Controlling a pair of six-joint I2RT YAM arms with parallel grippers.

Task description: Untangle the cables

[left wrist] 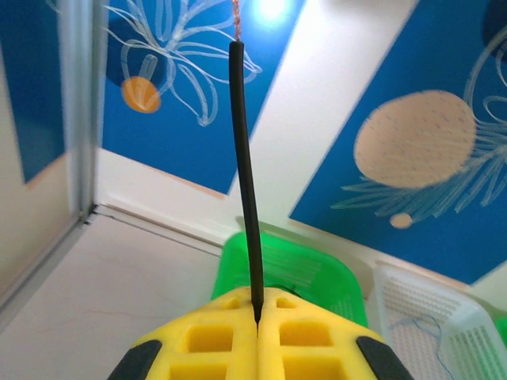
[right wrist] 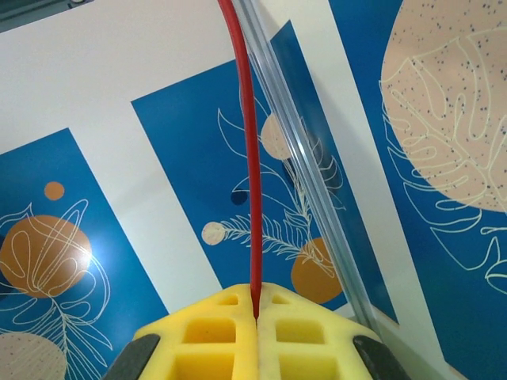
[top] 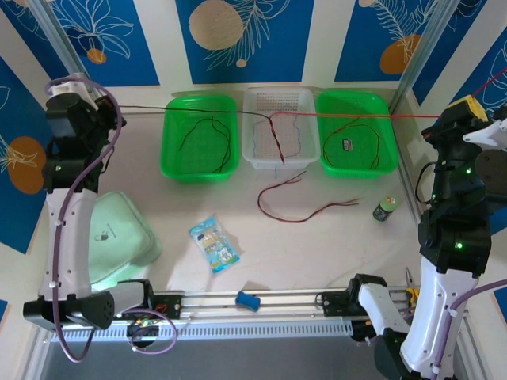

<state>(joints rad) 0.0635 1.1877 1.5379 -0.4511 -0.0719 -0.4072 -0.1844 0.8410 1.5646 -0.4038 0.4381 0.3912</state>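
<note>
The left gripper (left wrist: 257, 317) is clamped on a black wire (left wrist: 244, 174). The wire pokes out past its yellow pads (left wrist: 210, 336) to a bare copper tip (left wrist: 235, 12). The right gripper (right wrist: 256, 313) is clamped the same way on a red wire (right wrist: 249, 158), which runs out beyond its fingertips close alongside a clear frame post (right wrist: 317, 182).

From above, both wires look pulled taut across the gap between the two grippers. They meet at a crossing (top: 273, 115) roughly midway between them, above the white basket (top: 277, 165). From there, the remaining lengths hang in the air above the basket.

The main risk, as I read it, is the crossing itself. If the wires are looped round each other there, pulling the grippers further apart would cinch the loop tight rather than free it. A thin, smooth wire under that tension could also slide through the foam pads and spring back into the basket.

A second risk lies below the crossing. If lowered, the hanging lengths may snag the mesh or the bluish wire (top: 255, 146) lying in the basket, so a hard pull could drag or tip it toward the green baskets (top: 170, 170) on either side.

On the right gripper's side, the red wire could catch on the post — I cannot tell whether they touch.
</note>
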